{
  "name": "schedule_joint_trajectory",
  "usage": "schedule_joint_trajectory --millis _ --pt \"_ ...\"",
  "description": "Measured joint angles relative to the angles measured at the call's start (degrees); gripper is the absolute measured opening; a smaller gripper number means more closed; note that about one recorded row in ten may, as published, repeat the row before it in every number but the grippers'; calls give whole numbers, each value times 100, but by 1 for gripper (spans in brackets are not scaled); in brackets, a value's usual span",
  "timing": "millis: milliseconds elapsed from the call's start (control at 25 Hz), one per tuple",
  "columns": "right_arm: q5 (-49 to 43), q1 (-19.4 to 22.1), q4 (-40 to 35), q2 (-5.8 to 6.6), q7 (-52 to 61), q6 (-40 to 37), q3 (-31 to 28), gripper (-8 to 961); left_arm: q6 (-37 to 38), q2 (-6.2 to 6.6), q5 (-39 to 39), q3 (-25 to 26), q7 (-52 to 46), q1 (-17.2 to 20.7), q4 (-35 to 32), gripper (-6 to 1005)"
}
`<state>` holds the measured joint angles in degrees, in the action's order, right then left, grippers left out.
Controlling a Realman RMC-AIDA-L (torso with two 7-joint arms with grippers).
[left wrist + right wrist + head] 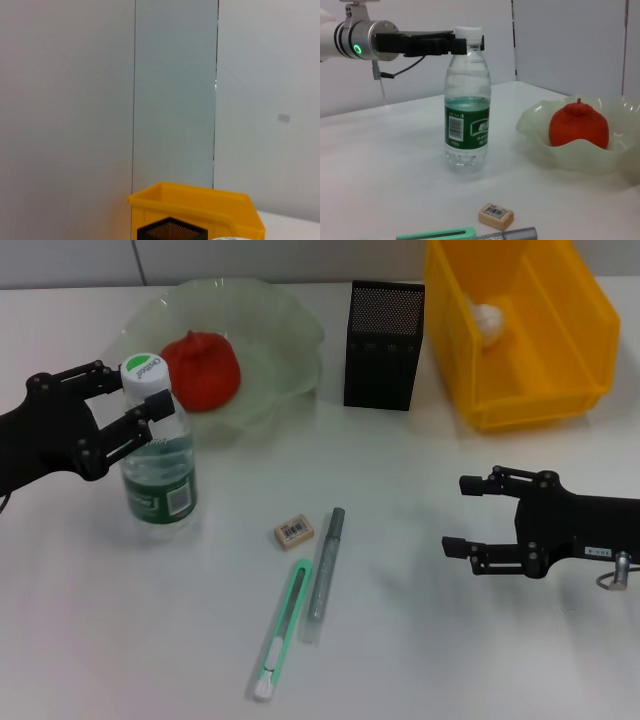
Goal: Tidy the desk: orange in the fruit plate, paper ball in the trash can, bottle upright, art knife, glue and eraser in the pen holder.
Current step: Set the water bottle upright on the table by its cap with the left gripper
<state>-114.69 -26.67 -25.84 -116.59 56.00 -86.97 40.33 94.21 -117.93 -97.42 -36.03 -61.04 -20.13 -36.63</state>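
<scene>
left gripper (128, 398) jaws clamped on cap of upright clear ribbed bottle (158, 475) | right gripper (458, 514) jaws apart over smooth white tabletop (420, 640) | orange (201, 369) in wavy translucent plate (275, 335)

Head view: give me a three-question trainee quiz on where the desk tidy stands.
1. True or false: the bottle stands upright with the left hand at its cap.
2. Which item lies nearest the bottle? A) eraser B) glue C) art knife
3. Fill in: the paper ball lies inside the yellow ____.

Key:
1. True; the right wrist view shows the fingers either side of the cap.
2. A.
3. Trash can. The orange is in the fruit plate, the pen holder awaits three items, and the right hand hovers open over the table.
</scene>
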Motion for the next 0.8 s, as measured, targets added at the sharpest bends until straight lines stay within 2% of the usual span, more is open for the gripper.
schedule_joint_trajectory --millis 440,800 --pt "0 77 -29 -16 -290 -528 -386 818 23 -25 432 9 187 108 326 444" --pt "0 94 -44 -12 -291 -636 -428 818 24 -23 563 216 222 141 479 443"
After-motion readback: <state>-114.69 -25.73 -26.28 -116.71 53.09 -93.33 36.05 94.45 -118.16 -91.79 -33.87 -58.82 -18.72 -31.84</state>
